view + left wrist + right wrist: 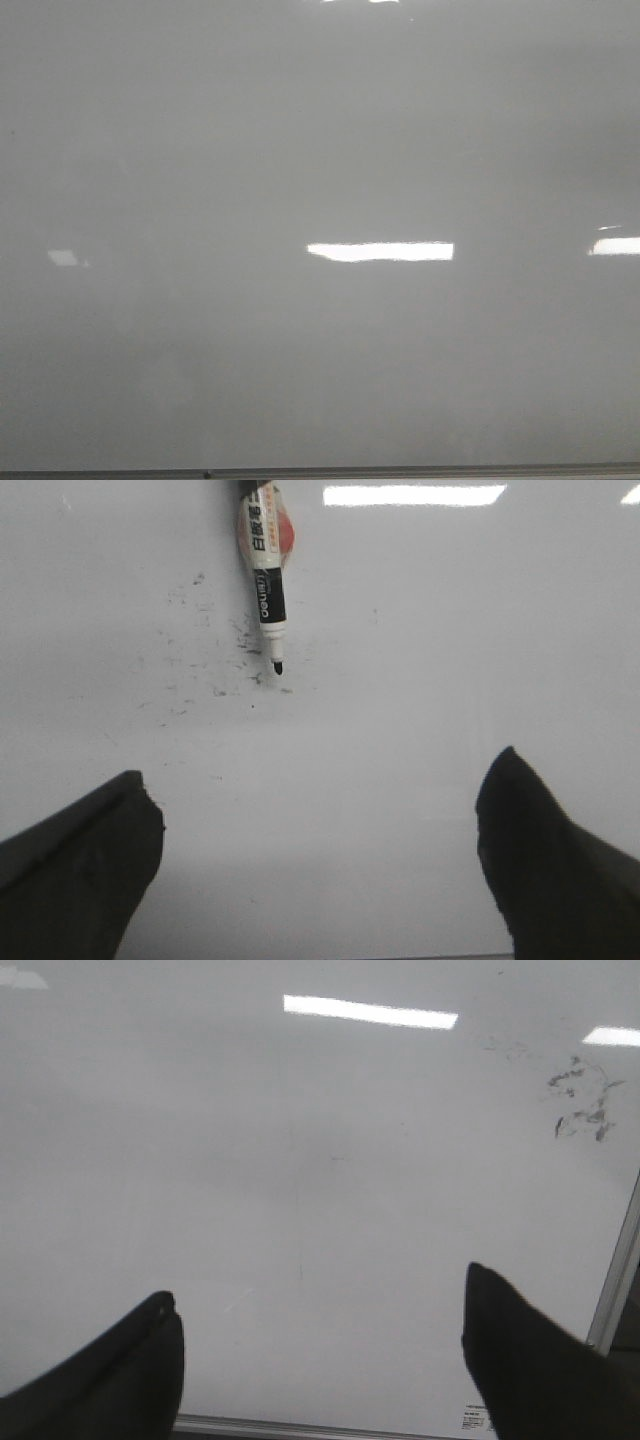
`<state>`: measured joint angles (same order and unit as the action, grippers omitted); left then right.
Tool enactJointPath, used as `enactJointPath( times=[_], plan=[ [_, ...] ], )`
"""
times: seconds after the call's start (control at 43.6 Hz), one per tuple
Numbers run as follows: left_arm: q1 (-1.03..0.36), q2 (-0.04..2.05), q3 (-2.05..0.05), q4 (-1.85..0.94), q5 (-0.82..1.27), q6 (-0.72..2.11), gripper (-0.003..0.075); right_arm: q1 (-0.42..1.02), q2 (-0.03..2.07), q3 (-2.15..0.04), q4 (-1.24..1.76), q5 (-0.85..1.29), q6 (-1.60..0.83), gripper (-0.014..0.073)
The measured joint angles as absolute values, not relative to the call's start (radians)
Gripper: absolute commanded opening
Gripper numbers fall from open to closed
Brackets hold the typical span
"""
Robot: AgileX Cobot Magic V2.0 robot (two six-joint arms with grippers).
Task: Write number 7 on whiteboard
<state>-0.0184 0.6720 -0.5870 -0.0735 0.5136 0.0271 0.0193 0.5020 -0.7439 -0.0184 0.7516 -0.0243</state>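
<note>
The whiteboard [300,150] fills the front view, glossy pale grey with white glare patches and a thin metal edge along its near side. No number 7 shows on it in any view. In the left wrist view an uncapped marker [266,560] lies on the whiteboard [400,680], black tip toward my left gripper [320,810], which is open, empty and well short of it. My right gripper [320,1330] is open and empty over the whiteboard [300,1140] near its metal edge. Neither gripper shows in the front view.
Faint dark ink specks [215,650] lie around the marker's tip. Smudged ink marks [585,1105] show near the board's metal side frame [620,1260]. A small printed label [475,1418] sits by the board's near corner.
</note>
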Motion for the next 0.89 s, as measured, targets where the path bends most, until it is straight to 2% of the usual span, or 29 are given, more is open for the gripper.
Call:
enactJointPath(
  times=[0.321,0.688,0.895],
  plan=[
    [0.047,0.901,-0.587,-0.072,0.323,-0.012,0.0620,0.019,0.502,-0.744,-0.017,0.749,-0.024,0.0595],
    [0.052,1.150,-0.590,-0.079,0.081,-0.012,0.0620,0.019,0.502,-0.744,-0.017,0.749,-0.024,0.0595],
    [0.052,1.260,-0.660,-0.080,0.055,-0.012,0.0620,0.019,0.502,-0.744,-0.017,0.749,-0.024,0.0595]
  ],
)
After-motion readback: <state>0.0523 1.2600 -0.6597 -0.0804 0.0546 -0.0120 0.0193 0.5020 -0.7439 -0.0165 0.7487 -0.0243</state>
